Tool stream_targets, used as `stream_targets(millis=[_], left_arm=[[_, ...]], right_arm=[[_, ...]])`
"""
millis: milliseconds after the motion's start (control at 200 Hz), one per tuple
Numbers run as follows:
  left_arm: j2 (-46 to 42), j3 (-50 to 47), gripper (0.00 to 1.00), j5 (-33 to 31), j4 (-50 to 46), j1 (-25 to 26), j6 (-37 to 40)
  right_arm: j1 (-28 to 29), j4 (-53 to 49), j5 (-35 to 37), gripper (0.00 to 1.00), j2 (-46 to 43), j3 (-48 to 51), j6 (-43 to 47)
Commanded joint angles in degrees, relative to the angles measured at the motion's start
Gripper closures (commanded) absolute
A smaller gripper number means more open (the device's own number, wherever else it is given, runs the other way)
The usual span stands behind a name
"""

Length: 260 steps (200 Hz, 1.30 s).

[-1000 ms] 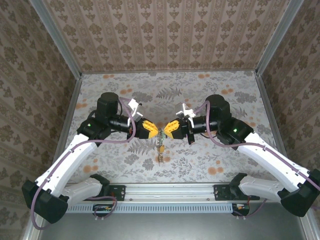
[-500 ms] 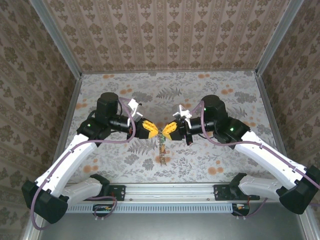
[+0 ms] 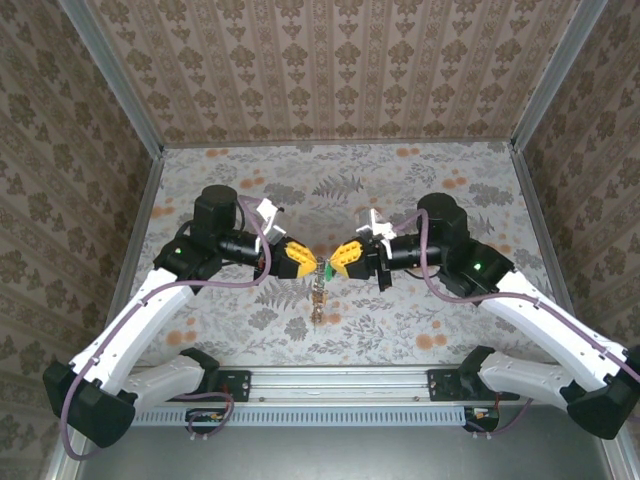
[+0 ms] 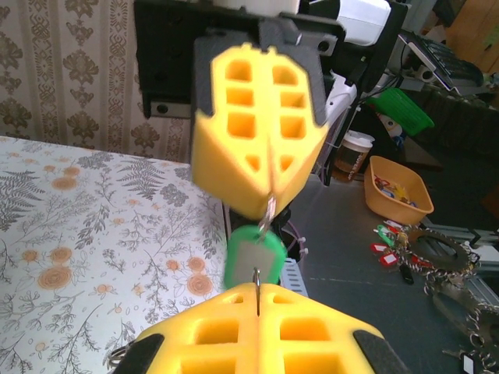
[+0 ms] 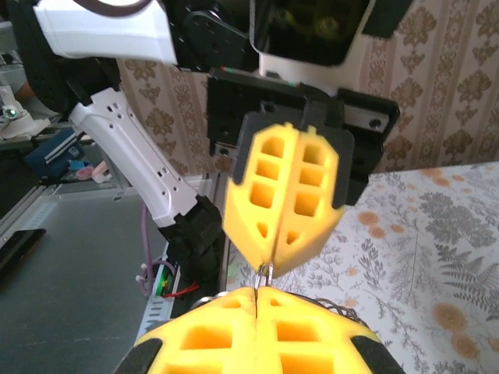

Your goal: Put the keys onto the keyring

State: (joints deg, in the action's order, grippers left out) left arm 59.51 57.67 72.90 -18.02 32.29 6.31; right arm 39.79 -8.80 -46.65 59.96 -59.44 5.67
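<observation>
Above the middle of the table my two yellow-fingered grippers meet tip to tip. My left gripper point(image 3: 308, 262) point(image 4: 258, 290) is shut on a thin dark wire of the keyring point(image 3: 318, 298), and the rest of the keyring hangs below with small trinkets. My right gripper point(image 3: 336, 263) point(image 5: 257, 294) is shut on the small metal ring of a green key point(image 3: 326, 270) point(image 4: 253, 258). That key dangles between the two sets of fingertips, right against the wire. In the right wrist view, part of the wire loop point(image 5: 343, 309) curves behind my own fingers. Other keys lie off the table.
The flower-patterned table point(image 3: 430, 190) is walled by patterned panels at the back and on both sides. A metal rail point(image 3: 340, 385) runs along its near edge. Off the table, an orange tub point(image 4: 398, 187) and loose coloured tags point(image 4: 387, 243) lie on a dark surface.
The right gripper closed in on the left one, then drew back slightly to the right, and the green key now shows between the tips. The left arm has stayed put.
</observation>
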Motion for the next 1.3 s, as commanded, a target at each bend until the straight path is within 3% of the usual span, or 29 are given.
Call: stream_targets(millis=[0, 700, 1295], left_arm=[[-1.76, 1.31, 1.0, 1.98, 0.75, 0.39, 1.11], [-1.23, 1.53, 1.0, 1.64, 0.28, 0.36, 1.38], [-1.5, 1.43, 1.0, 1.72, 0.7, 0.31, 1.17]], right_arm=[[1.0, 0.91, 1.45, 1.0, 0.76, -0.09, 1.3], [2.19, -0.6, 6.03, 1.0, -2.34, 1.62, 1.0], [3.36, -0.05, 4.46, 1.0, -1.68, 2.21, 0.39]])
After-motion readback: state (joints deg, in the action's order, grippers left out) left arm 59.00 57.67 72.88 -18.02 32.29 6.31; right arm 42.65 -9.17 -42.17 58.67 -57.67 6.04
